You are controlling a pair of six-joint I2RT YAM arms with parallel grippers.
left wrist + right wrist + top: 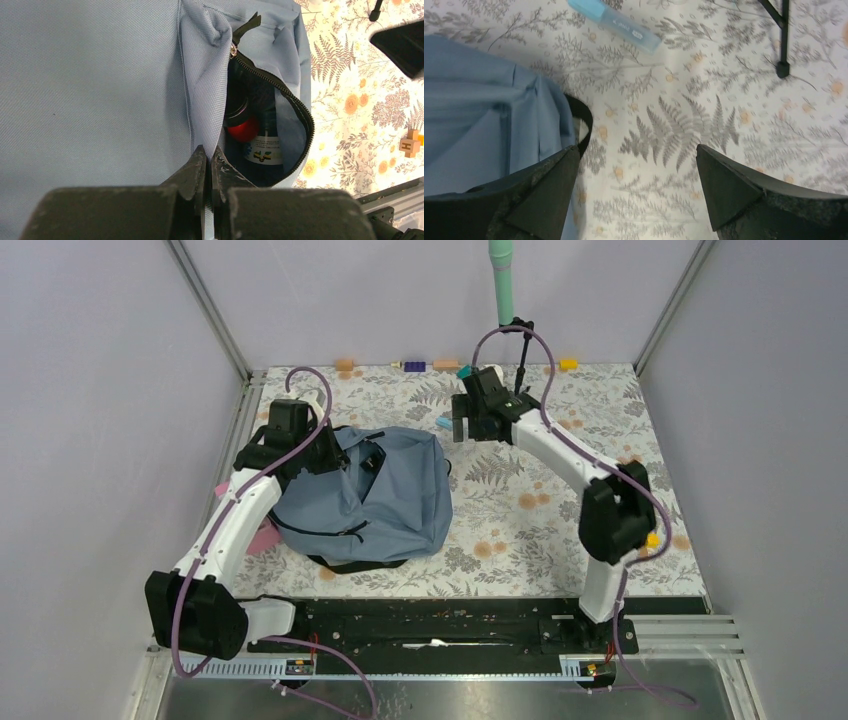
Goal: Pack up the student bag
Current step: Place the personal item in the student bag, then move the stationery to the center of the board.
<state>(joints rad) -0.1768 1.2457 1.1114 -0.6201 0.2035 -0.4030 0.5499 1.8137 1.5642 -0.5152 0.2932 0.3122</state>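
The student bag (385, 495), grey-blue with black zippers, lies on the flowered table at centre left. My left gripper (209, 159) is shut on the fabric edge of the bag (90, 85) beside its open zipper. Inside the opening I see a dark bottle with a label (264, 145) and a red round object (242, 127). My right gripper (636, 165) is open and empty above the table, just right of the bag's edge (479, 115). A light blue pen-shaped case (616, 23) lies on the table beyond it, also in the top view (443, 424).
Small coloured blocks (430, 365) line the back edge of the table. A teal tube (500, 280) hangs at the back wall. A black stand (522, 355) is near the right arm. A pink item (262, 538) lies under the left arm. An orange block (411, 143) lies on the table.
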